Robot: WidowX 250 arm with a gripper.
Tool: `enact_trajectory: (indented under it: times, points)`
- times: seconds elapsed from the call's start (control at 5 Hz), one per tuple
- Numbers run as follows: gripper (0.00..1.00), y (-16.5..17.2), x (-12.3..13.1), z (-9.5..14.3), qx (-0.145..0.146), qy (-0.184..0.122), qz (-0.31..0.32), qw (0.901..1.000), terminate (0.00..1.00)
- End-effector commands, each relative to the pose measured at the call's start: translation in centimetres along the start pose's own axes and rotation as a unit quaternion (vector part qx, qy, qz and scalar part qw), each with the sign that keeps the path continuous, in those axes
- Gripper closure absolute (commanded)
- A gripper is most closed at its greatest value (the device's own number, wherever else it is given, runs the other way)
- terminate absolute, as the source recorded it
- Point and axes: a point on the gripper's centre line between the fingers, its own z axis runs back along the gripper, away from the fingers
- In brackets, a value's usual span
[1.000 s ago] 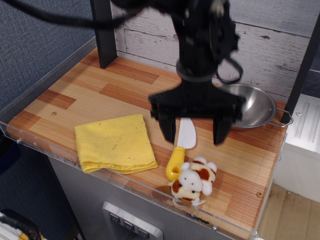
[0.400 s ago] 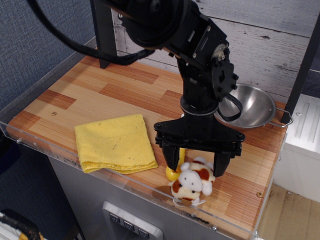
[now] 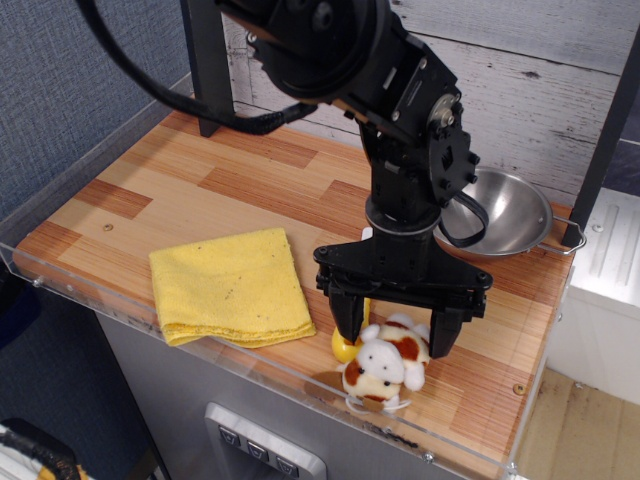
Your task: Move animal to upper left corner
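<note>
Single overhead view: the black gripper (image 3: 397, 338) hangs with jaws spread wide, holding nothing, straddling the plush animal (image 3: 388, 362) just below it. The upper left corner (image 3: 205, 122) lies far off; grasp and carry remain.

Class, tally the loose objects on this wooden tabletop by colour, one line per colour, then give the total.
Yellow: 2, the cloth and the knife's handle
White and brown: 1, the plush animal
Silver: 1, the metal bowl
Total: 4
</note>
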Motion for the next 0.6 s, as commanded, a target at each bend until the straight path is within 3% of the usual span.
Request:
enact_trajectory:
  times: [0.0, 0.4]
  points:
    - [1.00, -0.42, 0.05, 0.82, -0.008, -0.019, -0.013, 0.9997, 0.00]
    - [1.00, 0.01, 0.23, 1.52, -0.004, -0.021, -0.013, 0.9997, 0.00]
